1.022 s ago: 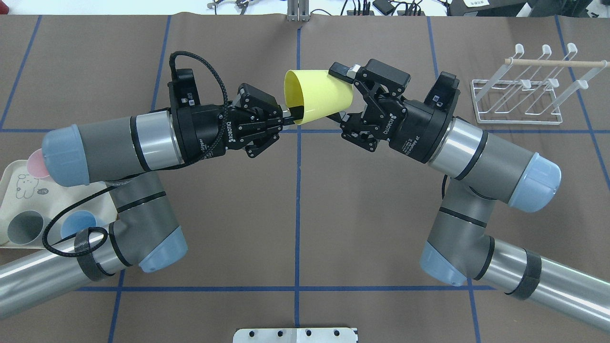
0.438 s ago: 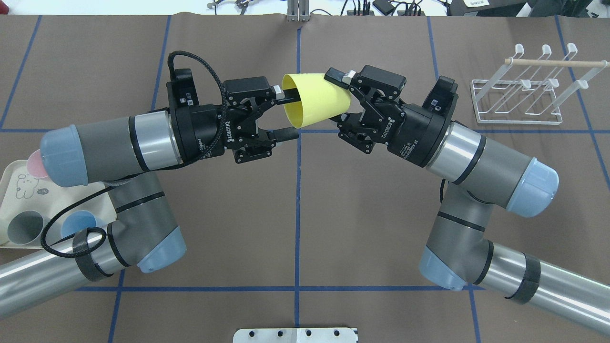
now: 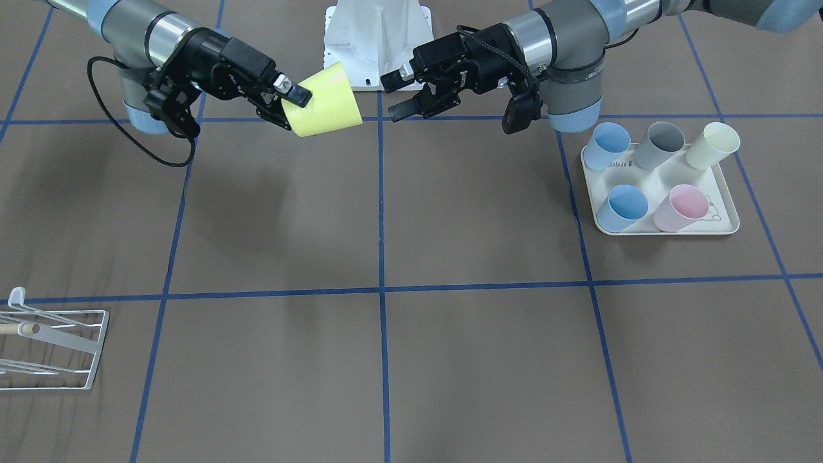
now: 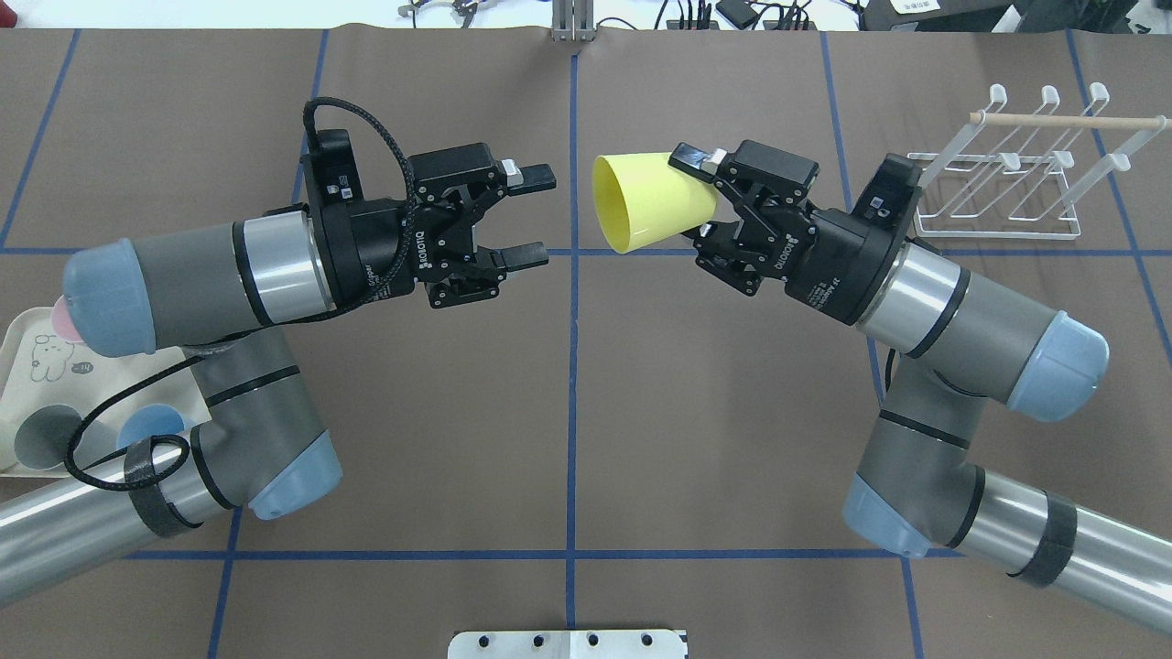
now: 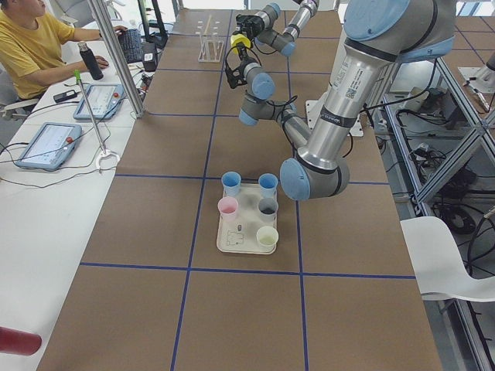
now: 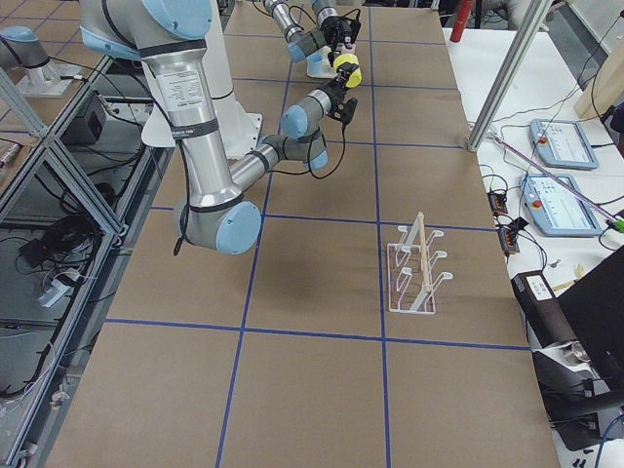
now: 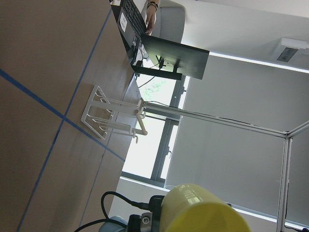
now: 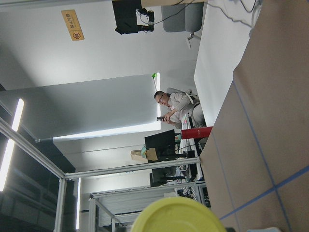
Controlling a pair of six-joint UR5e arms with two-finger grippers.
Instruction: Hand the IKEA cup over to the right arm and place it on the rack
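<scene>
yellow cup — smooth, tapered — gripped by right pincer.

Six cups, one tray, one rack and two robot arms.

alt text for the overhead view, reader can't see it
The right gripper holds a yellow cup sideways over the table, mouth toward the open, empty left gripper. A white wire rack stands at far right, a cream tray at near left.
</scene>
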